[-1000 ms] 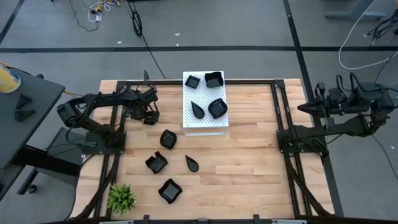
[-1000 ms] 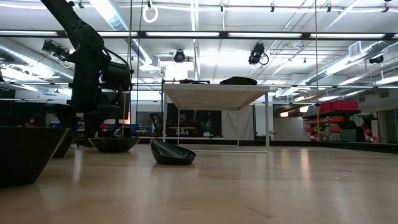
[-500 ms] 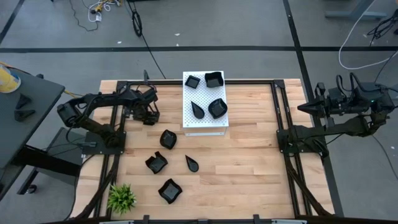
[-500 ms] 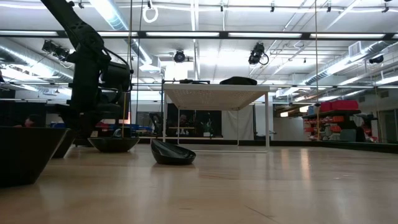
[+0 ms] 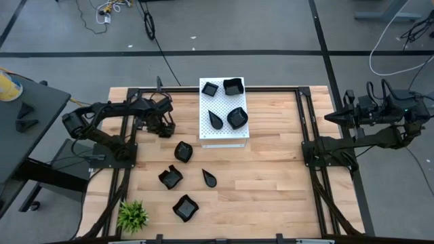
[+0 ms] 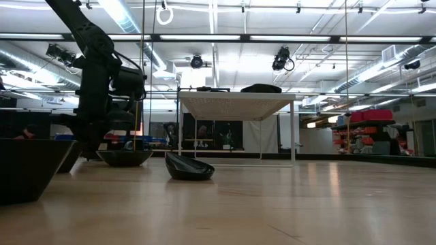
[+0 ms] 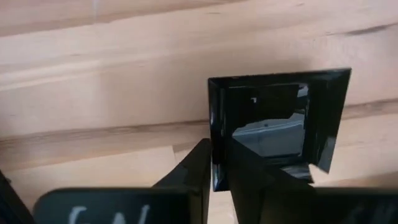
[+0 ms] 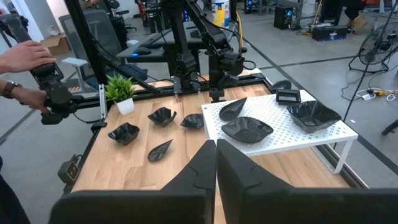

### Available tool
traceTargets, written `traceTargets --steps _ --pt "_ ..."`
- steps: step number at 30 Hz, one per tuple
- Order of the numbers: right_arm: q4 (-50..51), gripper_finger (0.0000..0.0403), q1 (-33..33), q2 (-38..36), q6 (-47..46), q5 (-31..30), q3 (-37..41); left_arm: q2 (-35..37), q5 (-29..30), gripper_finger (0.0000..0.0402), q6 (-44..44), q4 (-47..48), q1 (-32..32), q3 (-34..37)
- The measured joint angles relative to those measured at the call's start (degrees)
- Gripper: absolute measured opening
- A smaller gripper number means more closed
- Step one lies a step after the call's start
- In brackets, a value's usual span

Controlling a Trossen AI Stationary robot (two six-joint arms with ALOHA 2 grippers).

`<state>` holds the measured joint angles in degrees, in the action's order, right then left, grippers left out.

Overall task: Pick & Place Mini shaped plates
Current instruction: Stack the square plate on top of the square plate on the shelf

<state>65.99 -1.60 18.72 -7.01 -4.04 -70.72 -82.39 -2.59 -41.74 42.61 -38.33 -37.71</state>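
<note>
Left pincer (image 5: 164, 129): I have it low over the surface (image 5: 271, 169), just left of the white perforated board (image 5: 224, 132). In my wrist view its fingers (image 7: 196, 168) are drawn narrow on the near rim of a small square black plate (image 7: 280, 118), one finger outside the wall and one inside.
Square plate: it lies on the wood under that pincer.
Plates on the board: I count four: a small square one (image 5: 209, 88), a larger angular one (image 5: 233, 86), a teardrop (image 5: 215, 119) and a rounded one (image 5: 237, 118).
Plates on the wood: four more in front of the board (image 5: 183, 151) (image 5: 170, 177) (image 5: 209, 179) (image 5: 184, 207).
Right pincer (image 8: 216, 163): parked off the right edge of the surface, fingers pressed together, holding nothing.
Green plant (image 5: 132, 215): at the near left corner.
Room: a person's hands show at the left edge in my right wrist view.
</note>
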Motion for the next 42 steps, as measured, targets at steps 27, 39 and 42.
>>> traceTargets --steps 27,39,42 --pt "0.0 0.0019 0.0 0.0 0.0 0.0 0.0 0.8 -0.2 0.0025 1.6 1.1 0.7 -9.3" --pt "0.0 0.0019 0.0 0.0 0.0 0.0 0.0 0.8 1.3 0.0079 6.6 3.8 0.1 -9.4" --pt "0.0 0.0019 0.0 0.0 0.0 0.0 0.0 0.8 1.0 0.0121 8.0 3.2 -0.5 -8.8"
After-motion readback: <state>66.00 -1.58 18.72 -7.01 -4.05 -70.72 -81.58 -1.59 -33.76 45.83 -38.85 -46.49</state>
